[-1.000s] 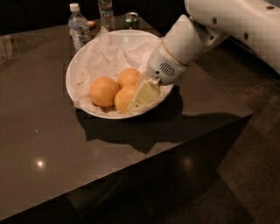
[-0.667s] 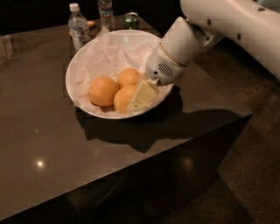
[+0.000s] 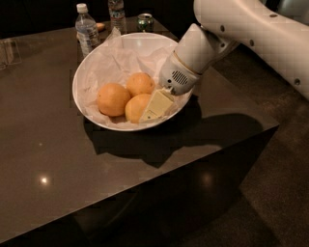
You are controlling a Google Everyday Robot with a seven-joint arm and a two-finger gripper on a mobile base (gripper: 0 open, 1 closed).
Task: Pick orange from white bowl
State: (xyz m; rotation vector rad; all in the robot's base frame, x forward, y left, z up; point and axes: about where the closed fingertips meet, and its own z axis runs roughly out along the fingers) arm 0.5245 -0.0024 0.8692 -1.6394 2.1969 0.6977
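Observation:
The white bowl (image 3: 87, 72), wide and lined with crumpled white paper, sits on the dark table and holds three oranges. The orange (image 3: 135, 107), paler and slightly oblong, lies at the front of the bowl. A rounder, deeper-orange one (image 3: 112, 98) lies to its left and a smaller one (image 3: 140, 82) behind it. My gripper (image 3: 155, 106) reaches down into the bowl from the right. Its cream tip rests against the right side of the pale orange, and it hides part of the fruit.
Two water bottles (image 3: 86, 30) (image 3: 116, 13) and a green can (image 3: 145, 21) stand behind the bowl. A clear object (image 3: 10, 52) sits at the far left. The dark table (image 3: 48, 159) ends at edges near the front and right, with floor beyond.
The arm's upper part has shifted slightly to the left. The gripper stays at the pale orange in the bowl. The oranges have moved slightly.

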